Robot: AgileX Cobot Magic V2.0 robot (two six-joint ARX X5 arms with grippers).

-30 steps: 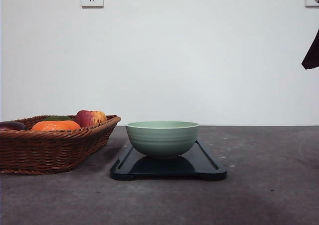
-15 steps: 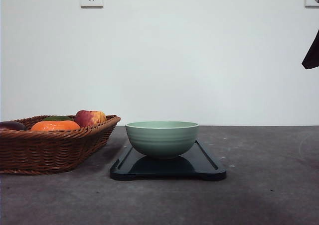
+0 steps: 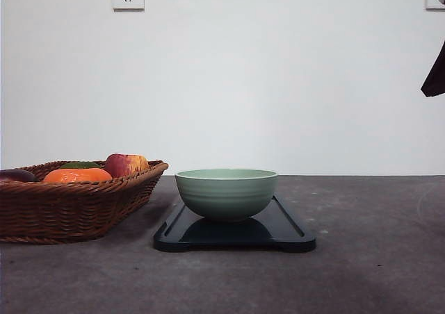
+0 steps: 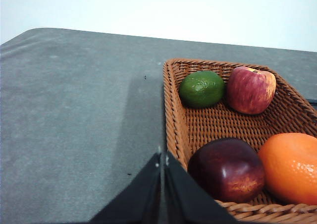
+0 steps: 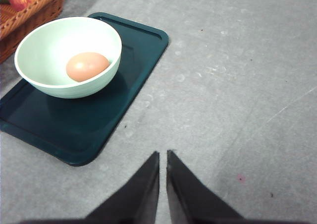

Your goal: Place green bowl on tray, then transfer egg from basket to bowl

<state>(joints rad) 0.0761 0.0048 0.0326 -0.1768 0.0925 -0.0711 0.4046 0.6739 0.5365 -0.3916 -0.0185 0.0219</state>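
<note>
1. The basket (image 3: pixel 76 199) sits at the left of the counter (image 3: pixel 361 258), holding 4 fruits.
2. The left end effector (image 4: pixel 162 157) hovers clenched at the basket's rim.
3. The green bowl (image 3: pixel 226 193) stands on the tray (image 3: pixel 285 232), the egg (image 5: pixel 87 66) inside.
4. The right end effector (image 5: pixel 163 155) is clenched, empty.

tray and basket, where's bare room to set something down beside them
Bare tabletop lies right of the tray, and more left of the basket. The tray's near end past the green bowl is free. The basket is crowded with fruit, and the bowl holds the egg.
</note>
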